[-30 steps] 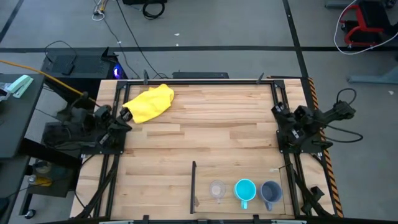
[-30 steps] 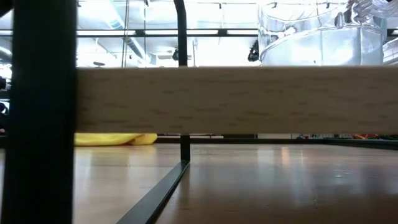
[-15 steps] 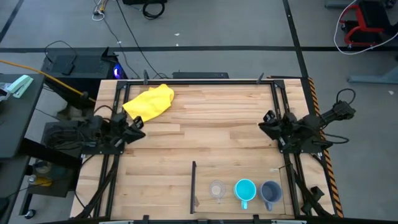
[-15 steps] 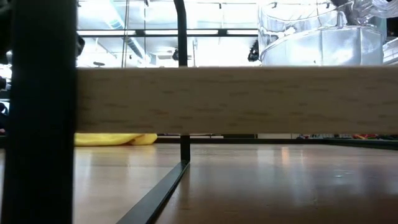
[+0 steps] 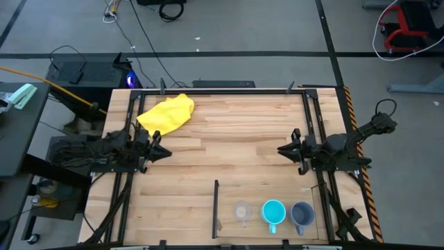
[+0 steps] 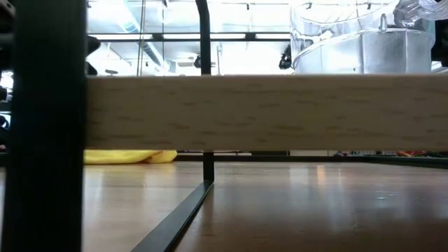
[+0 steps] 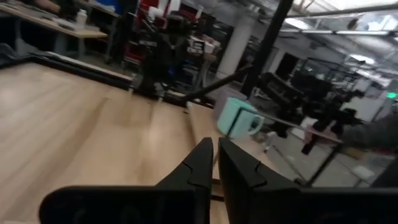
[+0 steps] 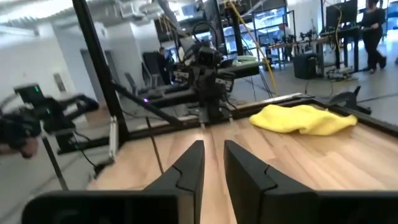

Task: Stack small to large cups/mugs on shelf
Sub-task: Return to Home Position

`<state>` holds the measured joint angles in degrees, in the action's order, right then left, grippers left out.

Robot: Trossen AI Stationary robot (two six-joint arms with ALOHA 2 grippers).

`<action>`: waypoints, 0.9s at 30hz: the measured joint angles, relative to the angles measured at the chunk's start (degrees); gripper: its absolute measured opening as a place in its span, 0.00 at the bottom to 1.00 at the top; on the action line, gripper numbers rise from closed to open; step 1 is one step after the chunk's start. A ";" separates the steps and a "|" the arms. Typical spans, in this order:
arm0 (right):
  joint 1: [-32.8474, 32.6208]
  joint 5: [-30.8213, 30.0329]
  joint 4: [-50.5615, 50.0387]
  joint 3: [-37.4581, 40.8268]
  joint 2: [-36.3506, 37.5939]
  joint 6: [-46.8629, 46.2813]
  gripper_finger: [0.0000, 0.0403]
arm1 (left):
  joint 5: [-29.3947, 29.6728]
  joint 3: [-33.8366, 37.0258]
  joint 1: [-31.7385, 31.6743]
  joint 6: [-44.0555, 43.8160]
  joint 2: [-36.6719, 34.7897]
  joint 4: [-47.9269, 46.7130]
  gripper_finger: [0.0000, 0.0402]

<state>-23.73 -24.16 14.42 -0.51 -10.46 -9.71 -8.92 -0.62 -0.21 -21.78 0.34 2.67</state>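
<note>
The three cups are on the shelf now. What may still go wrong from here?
The grey-blue mug stands at the end of the shelf nearest the right gripper. If that gripper swings low there, it might knock the row, where the cyan mug and clear cup stand close. The yellow cloth lies near the left gripper, which might snag it.
</note>
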 joint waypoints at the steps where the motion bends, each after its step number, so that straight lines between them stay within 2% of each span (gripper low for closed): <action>1: 0.00 0.00 -0.33 0.00 0.00 1.04 0.17 | 0.48 -0.01 0.00 0.61 0.15 -0.12 0.08; 8: -0.01 0.00 -2.41 -0.02 0.00 4.87 0.17 | 0.87 -0.01 0.02 7.84 0.37 -0.14 0.08; 16: -0.02 0.00 -5.49 -0.02 0.02 4.80 0.17 | 0.83 0.04 0.02 7.21 0.38 0.10 0.06; 27: -0.02 0.00 -5.48 -0.04 0.01 4.78 0.17 | 0.80 0.06 0.02 7.01 0.39 0.12 0.09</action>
<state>-23.75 -24.16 8.94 -0.56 -10.45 -4.93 -8.12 -0.56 -0.19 -14.76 0.73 2.79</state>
